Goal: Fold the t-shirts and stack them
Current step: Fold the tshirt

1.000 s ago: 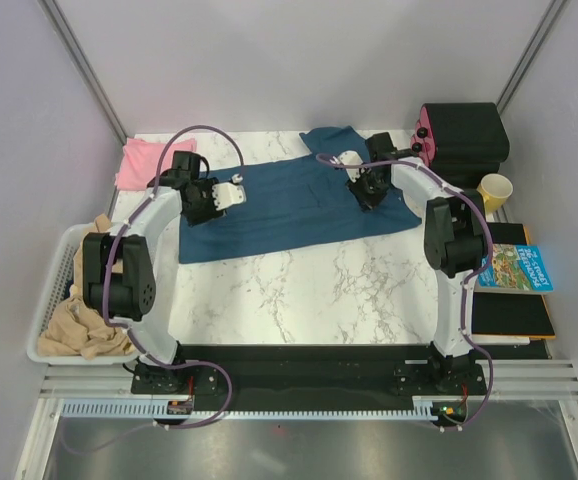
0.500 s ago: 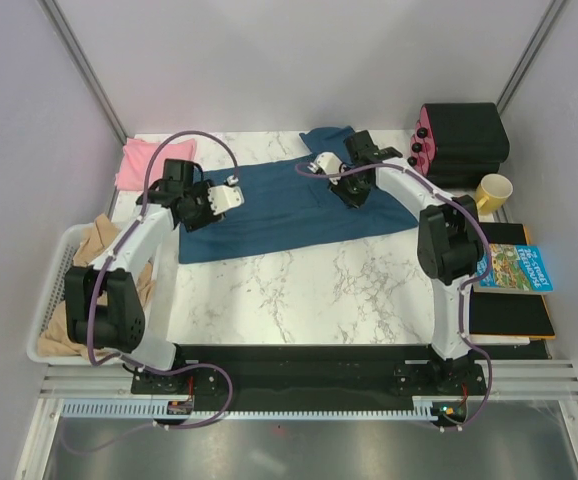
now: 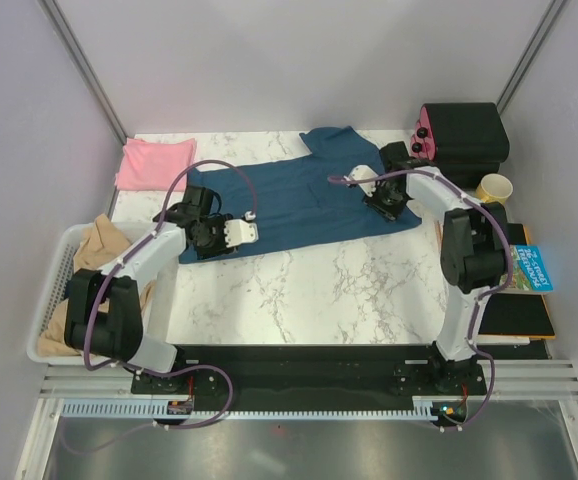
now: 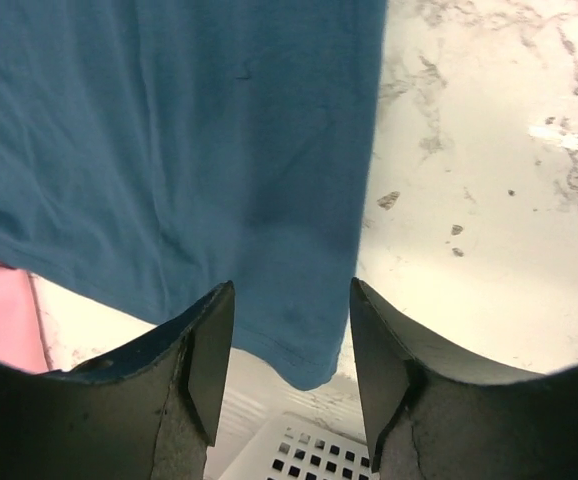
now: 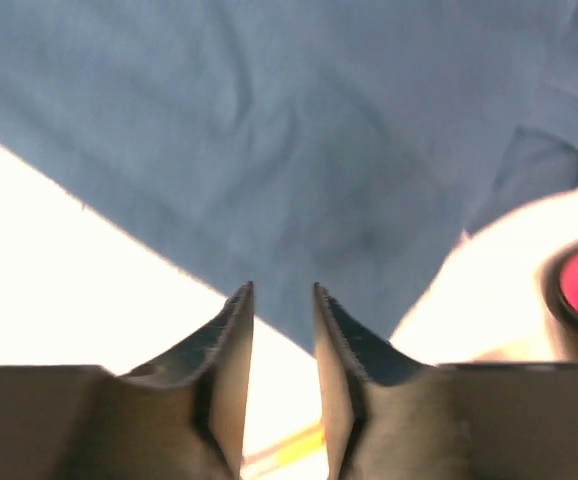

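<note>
- The dark teal-blue t-shirt [image 3: 299,195] is lying spread out flat on the far half of the marble counter [image 3: 309,290], and one part of it is reaching up to the far edge.
- The pale pink t-shirt [image 3: 154,160] is lying folded in the far left corner of the counter, near the teal-blue one.
- The left end effector [image 4: 291,290] is hanging over the near left corner of the dark teal-blue t-shirt. Its fingers [image 4: 204,350] are standing wide apart and are gripping nothing.
- In the left wrist view this corner of the shirt is showing in the gap between the fingers. Bare marble is showing on the right and a little pink cloth at the left edge.
- The right end effector [image 5: 283,290] is hanging over the near right corner of the same shirt. Its fingers [image 5: 227,360] are leaving only a narrow gap, and the cloth is not pinched between them.
- Whether the fingertips of either arm are touching the cloth, I cannot tell.
- A white basket [image 3: 59,275] is sitting at the left edge of the counter and is holding beige clothes [image 3: 94,250].
- On the right side, a black box [image 3: 464,135] with a pink front and black knobs is standing at the back, and a pale yellow cup [image 3: 494,187] is standing just beside it.
- Nearer, a blue printed book [image 3: 531,268] is lying on a black mat [image 3: 514,315].
</note>
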`<action>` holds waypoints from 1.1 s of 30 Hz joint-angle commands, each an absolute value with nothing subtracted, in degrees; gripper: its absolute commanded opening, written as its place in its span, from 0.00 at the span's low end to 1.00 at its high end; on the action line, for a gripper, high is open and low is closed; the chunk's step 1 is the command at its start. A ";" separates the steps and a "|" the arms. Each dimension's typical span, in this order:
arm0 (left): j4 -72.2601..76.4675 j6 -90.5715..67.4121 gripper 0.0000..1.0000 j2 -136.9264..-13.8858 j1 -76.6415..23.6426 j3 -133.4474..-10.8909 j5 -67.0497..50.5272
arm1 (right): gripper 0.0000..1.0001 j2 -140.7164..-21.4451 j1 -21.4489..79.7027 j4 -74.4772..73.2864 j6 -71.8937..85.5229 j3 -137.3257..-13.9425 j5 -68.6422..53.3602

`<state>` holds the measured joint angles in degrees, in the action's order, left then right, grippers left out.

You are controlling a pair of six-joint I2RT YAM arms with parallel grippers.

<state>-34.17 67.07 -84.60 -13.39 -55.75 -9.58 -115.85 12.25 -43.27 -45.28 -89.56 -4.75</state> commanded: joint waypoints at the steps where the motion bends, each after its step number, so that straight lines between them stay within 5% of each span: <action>1: -33.58 71.53 0.59 -81.74 -14.76 -52.57 -10.11 | 0.40 -106.45 13.27 -42.89 -54.65 -83.51 -3.52; 9: -26.29 73.39 0.70 -79.80 -17.93 -43.43 -4.85 | 0.57 -102.22 13.97 -41.75 -67.85 -74.01 -1.67; 15: -18.81 72.25 0.74 -83.05 -18.28 -40.96 -1.15 | 0.60 -105.46 15.11 -37.10 -69.69 -72.86 -0.79; 28: -14.50 72.07 0.73 -85.52 -18.28 -40.52 0.62 | 0.57 -112.41 16.79 -28.22 -71.28 -71.02 1.58; 33: -14.59 73.04 0.63 -86.04 -18.19 -40.52 0.26 | 0.46 -114.52 16.79 -27.51 -70.84 -71.19 2.55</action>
